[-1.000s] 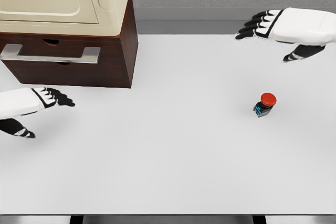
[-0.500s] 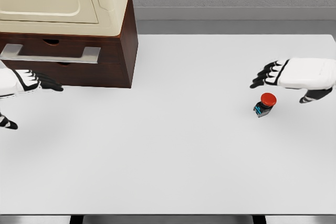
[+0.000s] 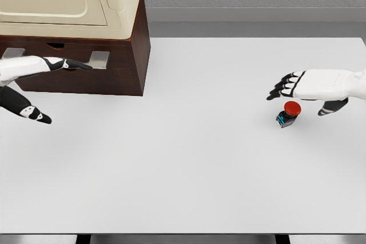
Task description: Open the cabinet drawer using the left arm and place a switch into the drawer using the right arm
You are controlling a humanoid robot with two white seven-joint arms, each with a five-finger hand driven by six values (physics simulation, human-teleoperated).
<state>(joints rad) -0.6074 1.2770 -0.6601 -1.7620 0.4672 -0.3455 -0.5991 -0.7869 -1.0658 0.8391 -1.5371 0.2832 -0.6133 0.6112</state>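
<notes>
Nothing of the task finished, judging by how things lay. At the upper left of the frame stood the dark brown wooden cabinet [image 3: 123, 75] with a cream-coloured appliance [image 3: 68, 1] on top, its drawer [image 3: 114, 70] flush with the cabinet front and therefore closed. Across that drawer front ran the flat brushed-metal bar handle [image 3: 100, 59], partly hidden. In front of it, at the far left edge, lay the white left hand with black fingertips [image 3: 28, 78], fingers [image 3: 71, 64] stretched out together along the handle, thumb hanging well below and apart; could not be told whether the fingers touched the bar or only overlapped it in the view, but no wrap around it was visible. At the right, on the plain white table [image 3: 189, 170], stood the small switch with a round red button on a dark body with a blue mark [image 3: 289, 112], well apart from the cabinet. Just above and beside it hovered the white right hand [image 3: 314, 87], fingers [image 3: 283, 87] extended and slightly spread, thumb down at the side, grasping nothing. Left to do, by this reading: 3 steps, namely gripping and pulling the drawer open, picking up the switch, and carrying it across to drop inside.
</notes>
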